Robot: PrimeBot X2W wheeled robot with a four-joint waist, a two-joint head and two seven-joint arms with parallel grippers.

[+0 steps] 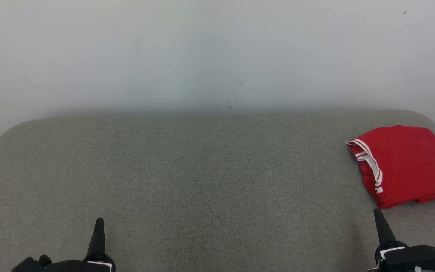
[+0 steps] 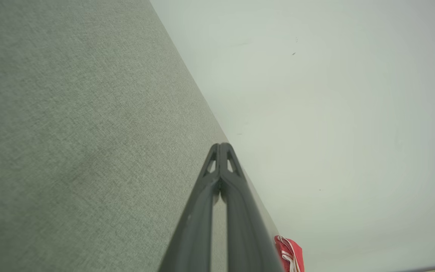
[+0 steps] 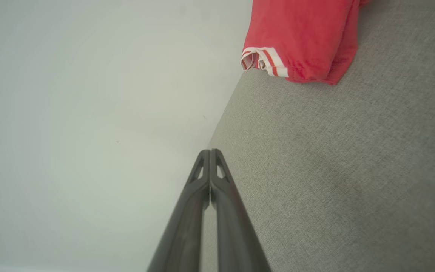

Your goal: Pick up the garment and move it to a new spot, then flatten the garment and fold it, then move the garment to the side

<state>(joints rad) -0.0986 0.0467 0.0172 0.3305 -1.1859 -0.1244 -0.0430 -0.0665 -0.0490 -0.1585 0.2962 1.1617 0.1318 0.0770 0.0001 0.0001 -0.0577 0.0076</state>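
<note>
End effectors (image 2: 220,146) (image 3: 210,151) both closed, empty.

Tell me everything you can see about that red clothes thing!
The red garment is soft-looking cloth, folded into a fairly flat bundle. A white-striped trim runs along its left edge in the head view. It lies on the grey fabric surface, at the far right near the wall. Nothing else is seen touching it.
</note>
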